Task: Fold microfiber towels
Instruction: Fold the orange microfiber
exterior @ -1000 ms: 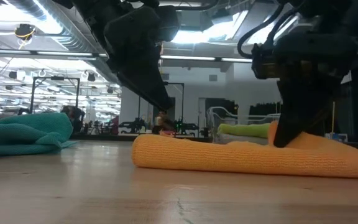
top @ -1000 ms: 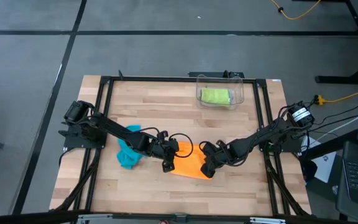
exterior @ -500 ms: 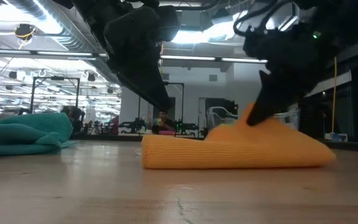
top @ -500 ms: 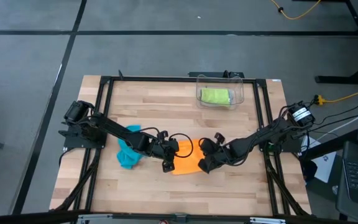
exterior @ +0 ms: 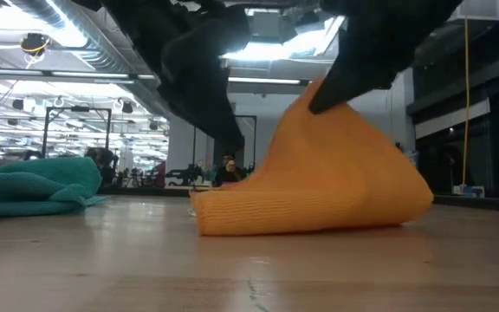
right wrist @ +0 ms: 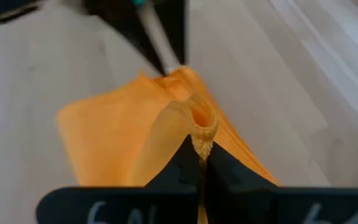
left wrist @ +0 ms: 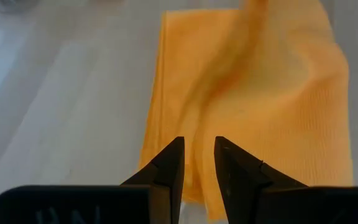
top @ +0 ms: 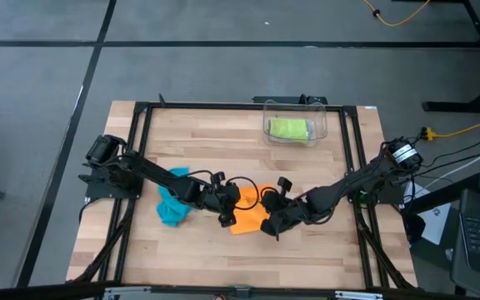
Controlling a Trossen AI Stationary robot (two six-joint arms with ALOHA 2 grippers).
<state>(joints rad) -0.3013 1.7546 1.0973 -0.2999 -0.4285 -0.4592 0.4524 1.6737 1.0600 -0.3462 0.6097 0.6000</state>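
The orange towel [top: 248,218] lies mid-table between both grippers, its right end pulled up into a tent [exterior: 319,173] and its left, folded end [exterior: 223,217] resting on the wood. My right gripper [top: 271,227] is shut on the raised end. My left gripper [top: 225,220] is at the towel's left end, its fingers part open above the cloth. A teal towel [top: 171,208] lies crumpled on the table behind my left arm. A lime green towel [top: 288,129] sits in the clear bin [top: 323,118]. My left gripper [left wrist: 197,144] is at the towel's left edge, coming slanting down from the table's left. Whether it has any of the orange cloth between its two fingers I cannot tell. That end stays on the table. My right gripper [right wrist: 199,152] pinches a bunched edge of the towel [right wrist: 199,132] between its fingertips, slanting down from the table's right. The pinched end is lifted clear at the peak [exterior: 320,91]. The cloth drapes below it down to the table.
The clear bin stands at the table's far side, right of centre. A black metal frame [top: 140,150] runs along the table's edges. Bare wood [top: 223,158] lies between the towels and the bin, and more lies along the near edge.
My right gripper has risen, rolled, and gone toward the table's left, toward my left gripper. It has drawn the orange towel's right end up from flat into a tall tent. The towel's left end has stayed on the table.
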